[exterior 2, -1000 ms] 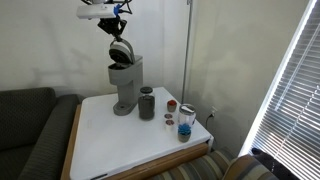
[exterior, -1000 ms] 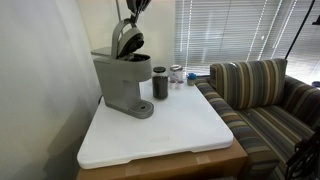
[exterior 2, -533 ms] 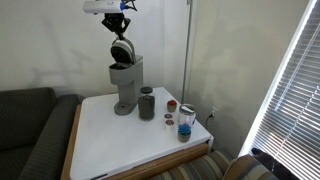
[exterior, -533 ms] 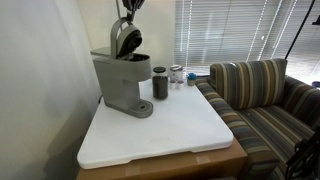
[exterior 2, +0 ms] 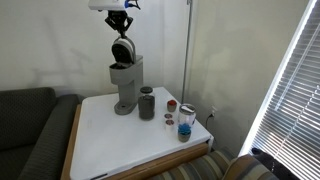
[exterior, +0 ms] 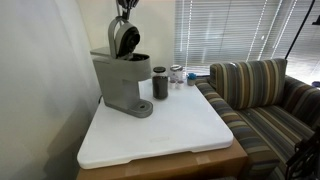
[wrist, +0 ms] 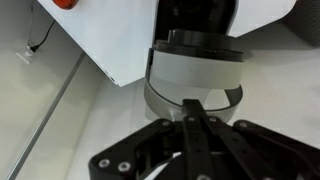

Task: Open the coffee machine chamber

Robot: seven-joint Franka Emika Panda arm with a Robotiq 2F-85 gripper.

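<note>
One grey coffee machine (exterior: 121, 84) | chamber lid (exterior: 124, 38) raised upright, dark cavity (exterior: 134, 57) exposed | jaws closed above lid

The chamber (exterior: 122, 38) lid is recorded as swung further back, now near upright above the coffee machine (exterior: 122, 78). The gripper (exterior 2: 120, 20) has been raised slightly higher.

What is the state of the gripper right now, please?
Gripper: shut, fingers pressed together just above the rim of the raised chamber lid; nothing visibly held between them.
</note>
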